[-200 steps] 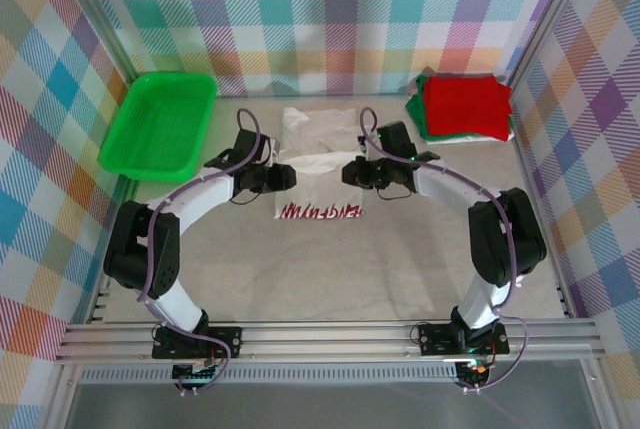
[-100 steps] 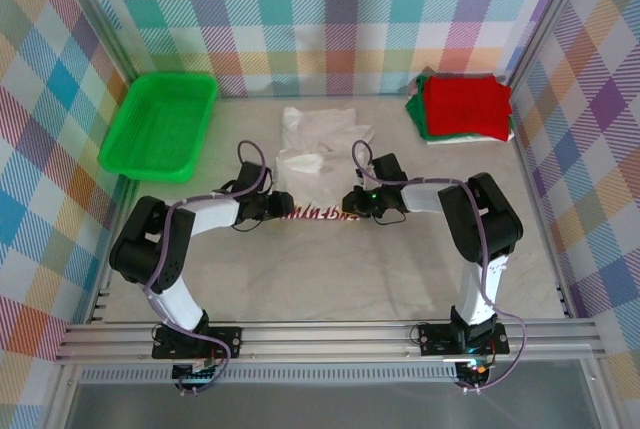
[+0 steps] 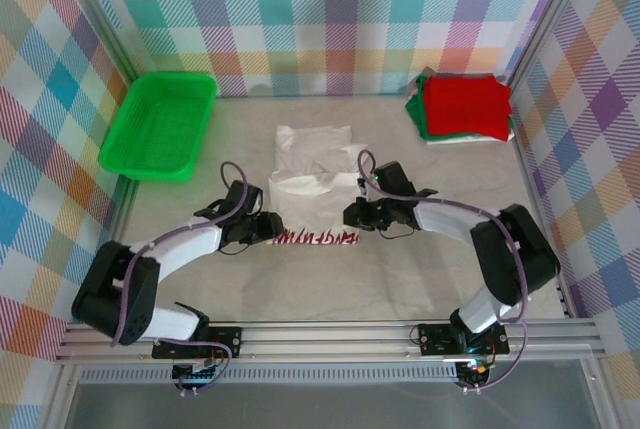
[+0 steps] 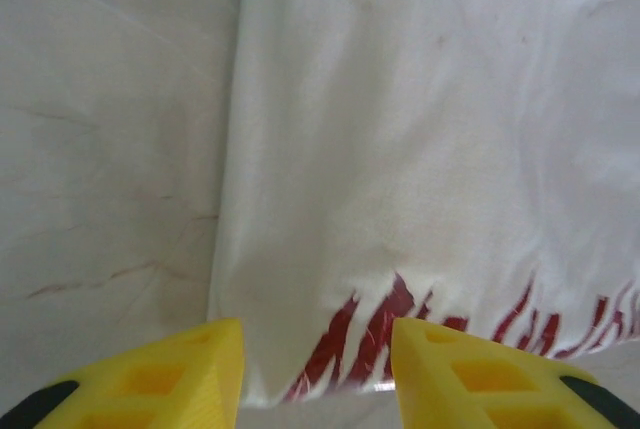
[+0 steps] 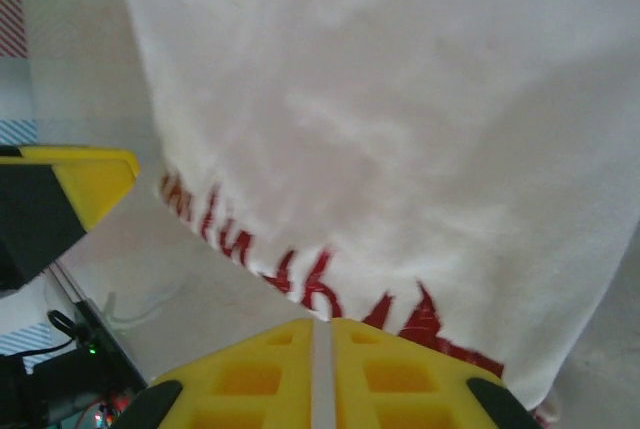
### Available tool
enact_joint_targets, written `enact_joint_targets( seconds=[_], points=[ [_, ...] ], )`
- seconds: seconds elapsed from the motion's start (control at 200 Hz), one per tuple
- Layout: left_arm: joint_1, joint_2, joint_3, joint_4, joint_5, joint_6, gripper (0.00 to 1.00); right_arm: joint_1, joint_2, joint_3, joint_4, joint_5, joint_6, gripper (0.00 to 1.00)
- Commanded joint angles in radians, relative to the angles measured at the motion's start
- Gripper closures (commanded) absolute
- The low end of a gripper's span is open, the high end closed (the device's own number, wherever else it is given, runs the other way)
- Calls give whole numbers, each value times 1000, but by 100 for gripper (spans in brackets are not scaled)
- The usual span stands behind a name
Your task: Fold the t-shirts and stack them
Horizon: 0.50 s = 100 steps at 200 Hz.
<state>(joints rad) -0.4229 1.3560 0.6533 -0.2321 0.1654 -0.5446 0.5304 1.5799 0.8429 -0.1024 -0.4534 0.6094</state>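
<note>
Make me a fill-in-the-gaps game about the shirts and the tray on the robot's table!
1. The tray at the back left is ____.
2. The white t-shirt has ____ print along its near edge.
3. The pile at the back right has a ____ t-shirt on top.
4. The printed edge lies ____ the left gripper and the right gripper.

Missing words: green; red; red; between.
</note>
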Motion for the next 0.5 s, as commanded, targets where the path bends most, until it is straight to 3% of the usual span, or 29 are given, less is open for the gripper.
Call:
enact_joint_targets(
  seconds=[0.0, 0.205, 0.495],
  points=[
    [18, -41, 48, -147, -26, -35, 55, -4, -51, 63, -81, 42, 7, 85],
    [35, -18, 61, -239, 20, -88, 51, -7, -35, 40, -65, 87, 14, 78],
    [15, 67, 59, -144, 92, -69, 50, -7, 24, 33, -25, 77, 18, 76]
  ],
)
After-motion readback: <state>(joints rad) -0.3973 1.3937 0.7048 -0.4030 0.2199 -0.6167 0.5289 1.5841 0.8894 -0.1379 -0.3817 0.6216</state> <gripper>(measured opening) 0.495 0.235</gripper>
